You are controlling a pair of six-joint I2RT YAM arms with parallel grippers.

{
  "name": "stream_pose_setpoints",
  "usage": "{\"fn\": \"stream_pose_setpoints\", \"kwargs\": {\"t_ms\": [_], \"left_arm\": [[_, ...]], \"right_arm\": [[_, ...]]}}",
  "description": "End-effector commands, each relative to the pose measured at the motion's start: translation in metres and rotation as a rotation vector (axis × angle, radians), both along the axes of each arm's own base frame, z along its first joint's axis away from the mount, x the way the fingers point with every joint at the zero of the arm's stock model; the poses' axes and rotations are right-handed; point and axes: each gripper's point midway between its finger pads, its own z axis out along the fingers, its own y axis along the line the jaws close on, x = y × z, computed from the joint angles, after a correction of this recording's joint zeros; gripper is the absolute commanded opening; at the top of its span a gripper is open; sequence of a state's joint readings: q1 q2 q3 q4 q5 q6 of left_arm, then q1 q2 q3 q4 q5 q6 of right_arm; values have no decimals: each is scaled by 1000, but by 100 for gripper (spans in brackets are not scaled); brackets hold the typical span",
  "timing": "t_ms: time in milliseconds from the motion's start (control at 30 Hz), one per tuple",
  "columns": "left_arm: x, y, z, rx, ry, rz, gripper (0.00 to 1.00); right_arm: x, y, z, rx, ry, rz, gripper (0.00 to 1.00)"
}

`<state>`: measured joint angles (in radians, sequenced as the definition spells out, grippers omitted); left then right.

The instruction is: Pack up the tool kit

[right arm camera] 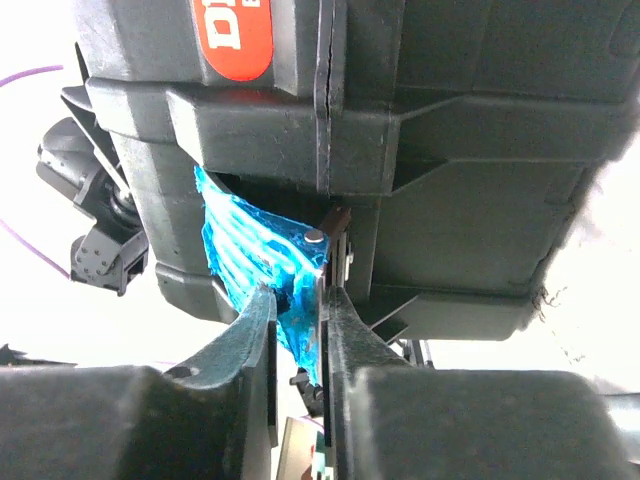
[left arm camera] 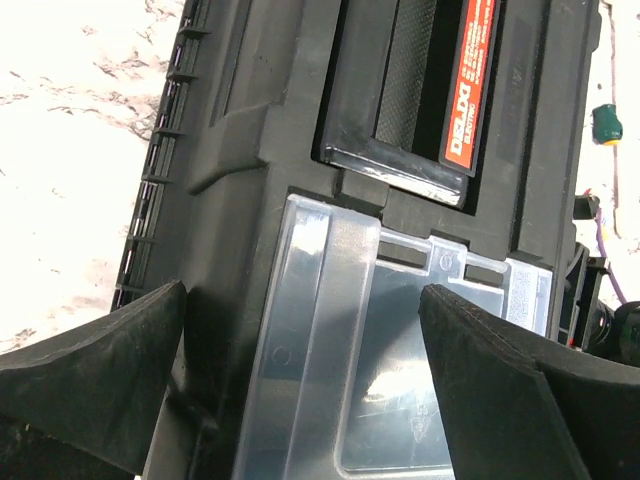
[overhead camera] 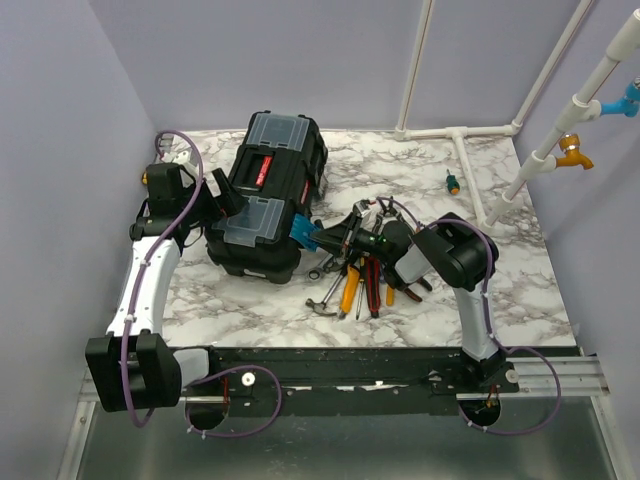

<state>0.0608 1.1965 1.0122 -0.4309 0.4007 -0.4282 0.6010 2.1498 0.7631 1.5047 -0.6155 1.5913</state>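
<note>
Where left end effector [left arm camera: 300, 335] hangs: above near clear lid [left arm camera: 330, 400] of toolbox [overhead camera: 270, 180], jaws wide, empty.
Toolbox: lid down, left-centre of desk [overhead camera: 500, 280]; long axis runs near-left to far-right.
Blue latch [right arm camera: 250, 250]: on toolbox's right-facing front, straight ahead of right arm.
Right end effector [right arm camera: 298, 300]: pinched narrow on blue latch; nearer arm.
Loose tools [overhead camera: 358, 285]: piled right of toolbox.

toolbox [overhead camera: 265, 200] black | label [left arm camera: 470, 90] red, white lettering | lids [overhead camera: 252, 222] clear | latch [right arm camera: 255, 250] translucent blue | table [overhead camera: 400, 165] white marble, grey veins | pliers [overhead camera: 372, 285] red-handled | screwdriver [overhead camera: 349, 292] yellow-orange handle | small screwdriver [overhead camera: 452, 183] green and orange | cables [overhead camera: 185, 215] purple | walls [overhead camera: 300, 60] pale lavender | pipes [overhead camera: 415, 60] white | fittings [overhead camera: 628, 100] blue, orange | arms [overhead camera: 145, 285] white and black
</note>
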Motion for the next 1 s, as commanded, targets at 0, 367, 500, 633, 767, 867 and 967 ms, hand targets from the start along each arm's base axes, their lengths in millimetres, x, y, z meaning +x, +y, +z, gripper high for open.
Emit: {"fn": "stream_pose_setpoints", "kwargs": {"t_ms": [0,367,500,633,767,867,967], "left_arm": [[-28,-44,-24,-141,141,-188,97],[-27,-31,-22,-68,123,-137,97],[-27,-25,-16,-40,94,-107,97],[-27,-21,-9,-22,61,-81,97],[-28,-16,-3,0,33,-63,97],[-31,-16,0,4,14,-66,97],[-32,-17,2,-1,5,-68,97]], "right_arm": [[-11,13,18,41,-109,46,11],[-8,4,9,-34,-100,-19,61],[-4,-10,-1,-96,-92,-88,75],[-2,-10,-5,-144,-89,-81,96],[4,-12,-21,-269,-72,-105,100],[10,-16,-24,-350,-84,-132,98],[14,-12,-20,-366,-87,-121,100]]}}
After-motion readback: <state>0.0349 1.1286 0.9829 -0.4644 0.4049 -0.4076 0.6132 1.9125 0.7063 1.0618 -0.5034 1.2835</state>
